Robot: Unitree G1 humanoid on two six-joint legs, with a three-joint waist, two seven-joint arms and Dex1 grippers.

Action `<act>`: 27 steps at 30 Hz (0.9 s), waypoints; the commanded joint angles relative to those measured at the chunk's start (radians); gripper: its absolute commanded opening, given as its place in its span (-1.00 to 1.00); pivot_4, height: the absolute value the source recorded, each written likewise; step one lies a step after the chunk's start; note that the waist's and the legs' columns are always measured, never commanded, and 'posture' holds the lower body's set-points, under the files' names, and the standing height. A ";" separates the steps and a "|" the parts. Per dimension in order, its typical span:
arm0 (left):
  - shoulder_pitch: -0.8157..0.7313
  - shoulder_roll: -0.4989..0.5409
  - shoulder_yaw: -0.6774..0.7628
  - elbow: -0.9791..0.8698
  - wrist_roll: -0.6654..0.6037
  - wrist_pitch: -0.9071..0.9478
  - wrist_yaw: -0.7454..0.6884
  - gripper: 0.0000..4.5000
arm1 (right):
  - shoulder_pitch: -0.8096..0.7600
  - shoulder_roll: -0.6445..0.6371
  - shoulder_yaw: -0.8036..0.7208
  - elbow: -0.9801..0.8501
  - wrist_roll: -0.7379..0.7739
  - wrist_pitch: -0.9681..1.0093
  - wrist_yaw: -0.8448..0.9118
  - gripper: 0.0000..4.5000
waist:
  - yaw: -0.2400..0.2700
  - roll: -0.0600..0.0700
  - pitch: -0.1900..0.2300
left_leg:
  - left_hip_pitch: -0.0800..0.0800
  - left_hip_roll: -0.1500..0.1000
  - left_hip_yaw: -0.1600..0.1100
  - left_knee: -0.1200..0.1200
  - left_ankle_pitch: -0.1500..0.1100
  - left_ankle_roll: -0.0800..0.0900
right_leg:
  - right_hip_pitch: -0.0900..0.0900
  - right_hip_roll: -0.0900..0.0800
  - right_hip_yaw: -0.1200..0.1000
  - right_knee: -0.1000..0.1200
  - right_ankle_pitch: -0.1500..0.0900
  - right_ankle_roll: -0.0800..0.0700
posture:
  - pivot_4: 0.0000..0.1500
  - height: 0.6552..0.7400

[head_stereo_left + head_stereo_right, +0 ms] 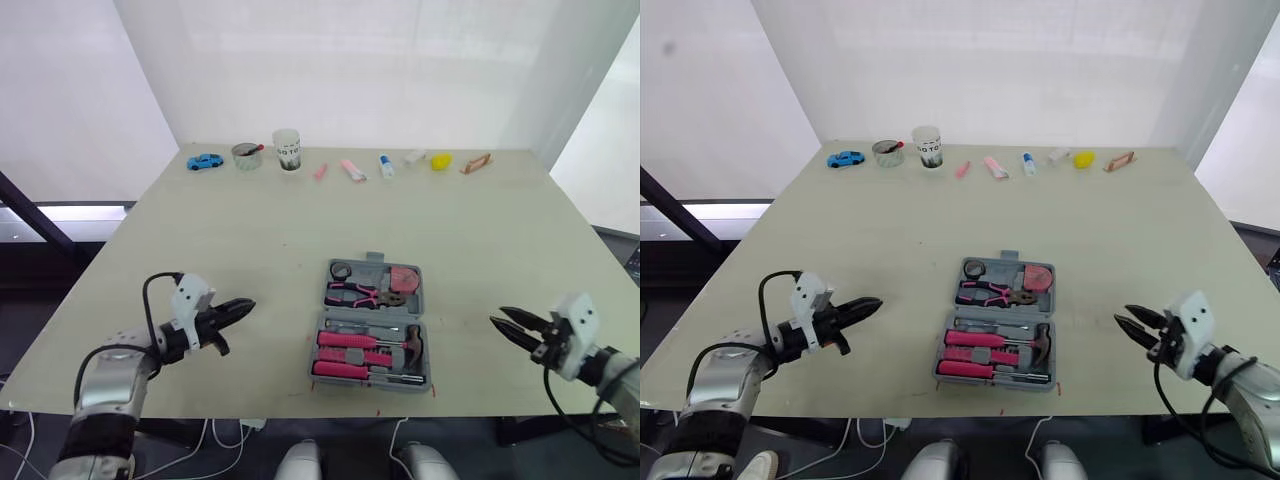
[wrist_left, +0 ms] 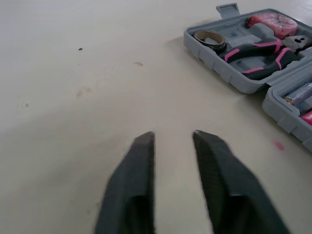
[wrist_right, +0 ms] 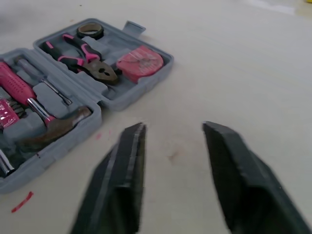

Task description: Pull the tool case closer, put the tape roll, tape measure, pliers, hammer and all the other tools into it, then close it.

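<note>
The grey tool case (image 1: 420, 300) lies open near the table's front edge, between my two arms. Its far half holds the tape roll (image 1: 341, 270), pink-handled pliers (image 1: 362, 293) and pink tape measure (image 1: 404, 278). Its near half holds the hammer (image 1: 412, 343) and pink-handled tools (image 1: 347, 354). My left gripper (image 1: 240, 308) hovers open to the left of the case, pointing at it, with nothing between its fingers (image 2: 139, 170). To the right of the case my right gripper (image 1: 505, 322) is open and empty as well, its fingers (image 3: 124, 161) aimed at the case.
Along the table's far edge stand a blue toy car (image 1: 205, 161), a small tin (image 1: 246, 156), a white cup (image 1: 287, 149), pink items (image 1: 352, 169), a small bottle (image 1: 385, 165), a yellow object (image 1: 441, 161) and a clip (image 1: 476, 163).
</note>
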 commanded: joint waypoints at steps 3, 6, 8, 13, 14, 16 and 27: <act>-0.126 -0.009 -0.046 0.161 0.048 -0.119 -0.068 -1.00 | -0.063 -0.035 0.067 0.066 -0.067 -0.027 0.054 -0.98 | -0.003 0.000 0.000 | -0.001 0.000 0.000 0.000 0.000 0.000 | 0.000 0.000 0.000 -0.001 0.000 0.000 | 1.00 1.00; -0.202 -0.032 -0.078 0.257 0.060 -0.121 -0.117 -1.00 | -0.130 -0.033 0.128 0.130 -0.116 -0.054 0.081 -0.98 | -0.005 0.000 0.000 | -0.001 0.000 0.000 0.000 0.000 0.000 | 0.000 0.001 0.000 -0.001 0.000 0.000 | 1.00 1.00; -0.245 -0.044 -0.101 0.323 0.079 -0.138 -0.141 -1.00 | -0.169 -0.030 0.163 0.176 -0.150 -0.077 0.098 -0.98 | -0.006 0.000 0.000 | 0.000 0.000 0.000 0.000 0.000 0.000 | 0.000 0.001 0.000 0.000 0.000 0.000 | 1.00 1.00; -0.348 -0.072 -0.153 0.469 0.130 -0.154 -0.200 -1.00 | -0.266 -0.006 0.218 0.306 -0.198 -0.124 0.115 -0.98 | -0.010 -0.001 0.000 | -0.001 0.000 -0.001 0.000 0.000 0.000 | 0.000 0.002 0.000 0.000 0.002 0.004 | 1.00 1.00; -0.369 -0.079 -0.162 0.494 0.143 -0.165 -0.201 -1.00 | -0.285 0.002 0.226 0.323 -0.203 -0.126 0.116 -0.98 | -0.011 -0.001 0.000 | -0.001 0.000 -0.001 0.000 0.000 0.000 | 0.000 0.002 0.000 0.000 0.002 0.004 | 1.00 1.00; -0.401 -0.089 -0.179 0.535 0.174 -0.196 -0.200 -1.00 | -0.313 0.016 0.243 0.344 -0.212 -0.127 0.123 -0.98 | -0.011 -0.001 0.001 | -0.001 0.000 -0.001 0.000 0.000 0.000 | 0.000 0.002 0.000 0.000 0.002 0.004 | 1.00 1.00; -0.494 -0.138 -0.206 0.672 0.251 -0.235 -0.174 -1.00 | -0.409 0.088 0.352 0.471 -0.334 -0.221 0.110 -0.98 | -0.028 -0.001 0.001 | -0.002 0.000 -0.002 0.000 0.000 0.000 | 0.000 0.002 0.000 0.000 0.003 0.004 | 1.00 1.00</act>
